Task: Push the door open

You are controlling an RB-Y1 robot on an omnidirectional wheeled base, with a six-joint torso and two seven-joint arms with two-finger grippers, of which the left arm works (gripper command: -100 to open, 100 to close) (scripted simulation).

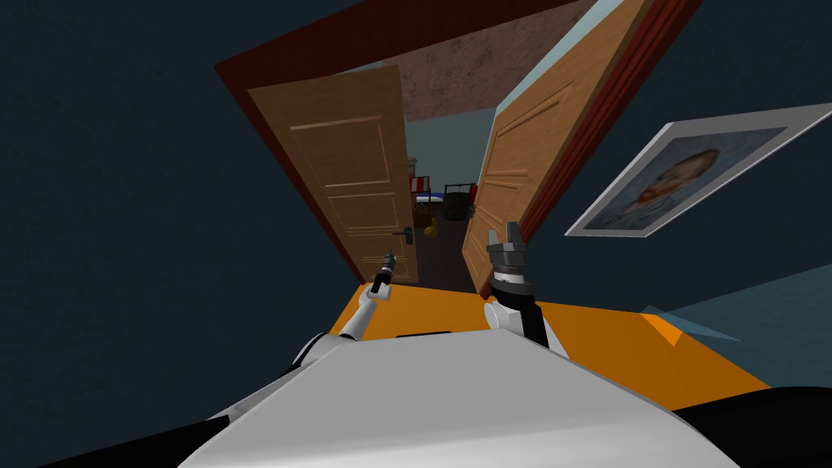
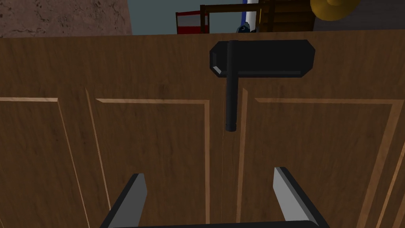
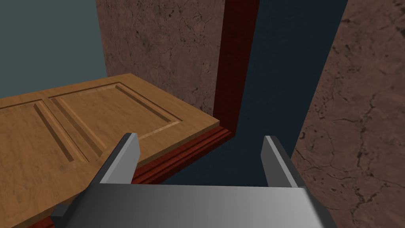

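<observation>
Wide-spread left end effector (image 2: 208, 173) faces black handle (image 2: 231, 91) — on brown door (image 2: 158, 138).

The door (image 1: 349, 162) was a pair of brown wooden leaves with raised panels, set in a dark red frame (image 1: 268, 50); the left leaf (image 2: 158, 166) bore a black lever handle (image 2: 231, 91) near its free edge; the right leaf (image 1: 520, 162) matched it; both stood partly open, a gap between them.

Door (image 2: 158, 158) wood-grained, matt; handle (image 2: 231, 91) smooth, dark.
</observation>
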